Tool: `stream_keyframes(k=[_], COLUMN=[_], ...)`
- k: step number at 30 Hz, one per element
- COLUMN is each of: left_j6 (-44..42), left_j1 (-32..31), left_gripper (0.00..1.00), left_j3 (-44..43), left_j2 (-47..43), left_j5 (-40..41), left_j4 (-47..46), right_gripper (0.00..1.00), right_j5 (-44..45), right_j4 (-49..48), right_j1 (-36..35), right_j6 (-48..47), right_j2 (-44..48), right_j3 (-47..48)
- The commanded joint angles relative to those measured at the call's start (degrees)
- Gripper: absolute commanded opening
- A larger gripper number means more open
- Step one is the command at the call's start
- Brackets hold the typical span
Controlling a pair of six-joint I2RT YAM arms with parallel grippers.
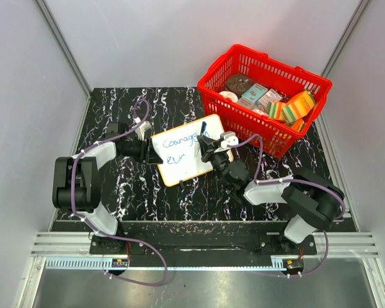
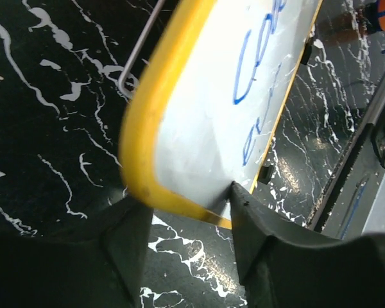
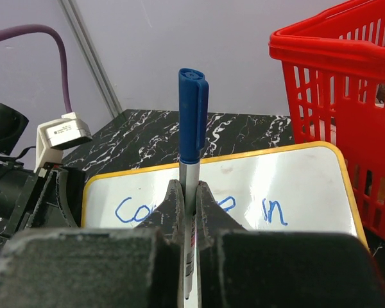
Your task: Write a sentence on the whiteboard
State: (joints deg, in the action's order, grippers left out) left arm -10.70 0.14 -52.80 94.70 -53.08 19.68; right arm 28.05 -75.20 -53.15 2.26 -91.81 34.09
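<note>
Black tabletop (image 1: pixel 147 205) veined with white marbling, boxed in by pale grey panels (image 1: pixel 179 38) at the back and both sides, with metal rails along the near edge.

One red basket (image 1: pixel 256 125) at the far right corner of that tabletop, heaped with several small packets and boxes, too jumbled for an exact count.

One whiteboard (image 1: pixel 189 167), lying just beside the basket's near left corner, turned at a slant, yellow-orange rim all round. On it one sentence (image 1: pixel 179 140) in blue, in two lines: "Courage in" above, a few letters below, about as large as those above.

Two arms, each trailing one purple cable, so two cables.

Two claws. Left claw (image 2: pixel 183 205) at the whiteboard's end farthest from the basket: released, fingers (image 2: pixel 125 231) standing well apart, with a rounded corner of the whiteboard in the gap between them. Right claw (image 3: pixel 187 192) over the whiteboard's half nearer the basket: clenched on one marker (image 3: pixel 192 115), held upright, blue cap end up, pale barrel pinched between the two fingers (image 3: pixel 205 205).
</note>
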Motion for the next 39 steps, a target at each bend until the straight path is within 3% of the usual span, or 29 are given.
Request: stream_keyframes(k=[1,11,18,23,27,31,39], left_j6=[-3.72,-8.45,-12.15,-10.92,-9.96,-6.10,-5.30], left_j1=[0.21,0.38,0.91,-1.53,-8.04,-15.95,-25.53], left_gripper=[0.57,0.87,0.97,0.99,0.99,0.99,0.99], left_j3=[0.94,1.56,0.07,-9.85,-22.15,-30.77,-32.63], left_j2=[-3.02,-11.72,-24.72,-27.99,-22.20,-15.95,-10.33], left_j5=[9.30,15.55,19.42,5.47,-5.79,-14.13,-13.02], left_j4=[-2.19,2.29,5.46,9.75,16.96,19.60,20.13], right_gripper=[0.00,0.00,0.00,0.00,0.00,0.00,0.00], right_j5=[2.36,1.39,-2.72,-11.60,-24.58,-30.33,-29.90], right_j4=[-14.10,-13.92,-7.26,6.43,13.58,14.20,12.01], right_j1=[0.50,0.50,0.50,0.76,3.66,5.16,5.33], right_j6=[-1.21,-1.82,1.24,5.02,13.70,18.56,22.08], right_j2=[2.78,5.23,11.29,19.47,21.58,21.76,22.03], right_j3=[-0.69,-1.83,-3.59,-2.28,0.98,2.30,2.56])
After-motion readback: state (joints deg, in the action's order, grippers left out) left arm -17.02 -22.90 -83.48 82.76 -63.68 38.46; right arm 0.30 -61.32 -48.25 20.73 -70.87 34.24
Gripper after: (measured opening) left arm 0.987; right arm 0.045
